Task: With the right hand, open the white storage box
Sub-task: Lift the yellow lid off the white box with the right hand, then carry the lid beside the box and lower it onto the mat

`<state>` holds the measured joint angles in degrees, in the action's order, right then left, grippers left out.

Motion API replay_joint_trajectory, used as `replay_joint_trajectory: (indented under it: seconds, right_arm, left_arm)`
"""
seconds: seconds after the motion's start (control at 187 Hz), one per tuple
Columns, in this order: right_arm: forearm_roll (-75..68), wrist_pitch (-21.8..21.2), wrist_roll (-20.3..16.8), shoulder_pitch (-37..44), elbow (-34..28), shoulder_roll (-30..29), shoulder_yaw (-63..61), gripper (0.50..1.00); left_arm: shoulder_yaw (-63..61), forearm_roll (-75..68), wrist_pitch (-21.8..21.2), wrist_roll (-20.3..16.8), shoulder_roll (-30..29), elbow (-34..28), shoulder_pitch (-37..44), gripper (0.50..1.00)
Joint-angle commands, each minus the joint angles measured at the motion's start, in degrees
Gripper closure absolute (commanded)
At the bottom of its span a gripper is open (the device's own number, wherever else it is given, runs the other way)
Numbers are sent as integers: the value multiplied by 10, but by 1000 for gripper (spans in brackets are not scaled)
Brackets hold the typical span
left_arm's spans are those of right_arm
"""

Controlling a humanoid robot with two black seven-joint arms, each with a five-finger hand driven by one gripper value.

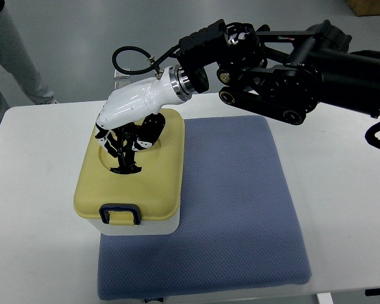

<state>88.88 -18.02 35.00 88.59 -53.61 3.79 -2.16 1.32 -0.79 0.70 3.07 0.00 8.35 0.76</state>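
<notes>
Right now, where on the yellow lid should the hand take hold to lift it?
Likely at the black handle over the recess in the lid's top, from above: the right hand reaches down with its fingers closed around that handle. The lid's top is otherwise smooth. The dark latch on the near side may need releasing first.

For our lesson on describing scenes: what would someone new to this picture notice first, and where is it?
First the right hand, white-shelled with black fingers, reaching from the upper right down onto the pale yellow lid of the white storage box at centre left. The box, its dark latch at the near edge, overlaps the left side of a blue-grey mat on the white table.
</notes>
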Motion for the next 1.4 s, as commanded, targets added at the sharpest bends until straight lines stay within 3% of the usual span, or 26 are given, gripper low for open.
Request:
replay_joint_trajectory:
  seconds: [0.0, 0.32, 0.619, 0.848, 1.014, 1.392]
  right_arm:
    - [-4, 0, 0, 5, -1, 3, -5, 1000]
    - [-27, -8, 0, 33, 4, 38, -18, 1000]
    - [-29, -10, 0, 20, 26, 150, -35, 1000]
    - [-33, 0, 0, -45, 34, 235, -34, 1000]
    - [-33, 54, 0, -119, 63, 241, -30, 1000]
    - [-26, 86, 0, -208, 66, 228, -25, 1000]
  left_arm:
    - [0, 0, 0, 0, 0, 0, 0, 500]
    - [0, 0, 0, 0, 0, 0, -1, 500]
    - [0, 0, 0, 0, 0, 0, 0, 500]
    - [0, 0, 0, 0, 0, 0, 0, 500]
    - [0, 0, 0, 0, 0, 0, 0, 500]
    - [0, 0, 0, 0, 0, 0, -1, 500]
